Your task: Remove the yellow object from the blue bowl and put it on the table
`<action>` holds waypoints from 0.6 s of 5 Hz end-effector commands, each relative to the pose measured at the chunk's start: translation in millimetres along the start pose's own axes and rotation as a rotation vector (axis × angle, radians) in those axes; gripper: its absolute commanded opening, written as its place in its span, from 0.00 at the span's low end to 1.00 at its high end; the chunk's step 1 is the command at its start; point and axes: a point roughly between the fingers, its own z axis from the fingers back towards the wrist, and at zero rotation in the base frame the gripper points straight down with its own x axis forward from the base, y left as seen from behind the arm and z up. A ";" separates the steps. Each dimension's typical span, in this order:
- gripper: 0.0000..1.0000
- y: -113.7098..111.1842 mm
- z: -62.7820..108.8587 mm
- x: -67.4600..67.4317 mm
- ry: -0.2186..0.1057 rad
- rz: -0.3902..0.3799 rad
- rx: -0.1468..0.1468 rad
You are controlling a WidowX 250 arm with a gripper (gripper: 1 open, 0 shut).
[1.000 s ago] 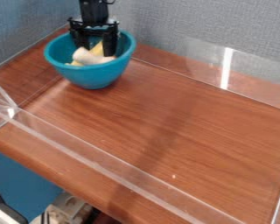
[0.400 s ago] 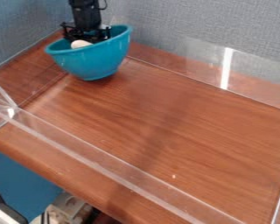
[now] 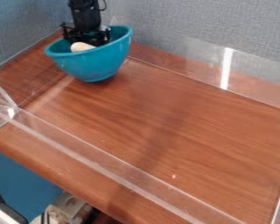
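The blue bowl [image 3: 95, 59] sits at the table's [image 3: 166, 114] back left, tipped so that its right rim stands higher than its left. My gripper [image 3: 87, 37] points straight down into it, fingers below the rim near the back wall. A pale cream piece [image 3: 80, 45] shows inside the bowl just under the fingers. The yellow object is hidden behind the fingers and the bowl's wall. How far the jaws have closed, and on what, does not show.
Low clear acrylic walls [image 3: 224, 66] border the reddish-brown tabletop. A clear corner post [image 3: 3, 109] stands at the front left. Bare wood stretches from the bowl toward the front and right.
The bowl has shifted toward the back left and tipped, its right rim now raised. The gripper's fingers are now partly hidden by the bowl. The yellowish piece seen earlier no longer shows.
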 end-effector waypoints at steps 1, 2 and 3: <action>0.00 -11.1 9.7 0.5 -0.018 -0.034 0.000; 0.00 -12.6 11.6 -1.5 -0.020 -0.043 -0.007; 0.00 -14.9 32.1 -9.6 -0.050 -0.029 -0.023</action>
